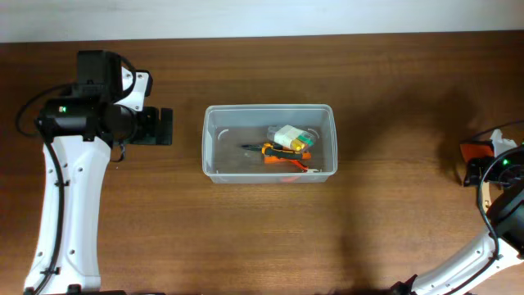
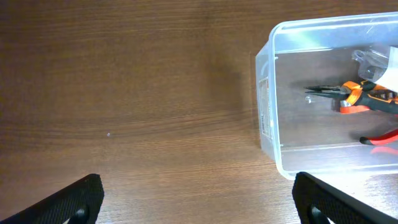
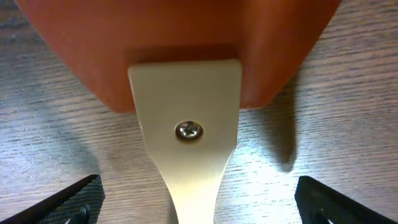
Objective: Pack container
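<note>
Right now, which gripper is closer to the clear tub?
Left. The left gripper sits just off one short end of the container; the right gripper is far past the opposite end, over an orange-headed tool.

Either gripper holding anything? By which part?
Nothing held. Left gripper open above the table beside the container; right gripper open, fingers wide either side of an orange-headed tool's beige handle, not touching.

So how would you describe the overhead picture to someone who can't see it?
A clear plastic tub sits in the middle of a brown wooden table, holding orange-handled pliers and a small clear case. The left hand hangs beside the tub, not touching it; the right hand is at the far edge by an orange tool.
</note>
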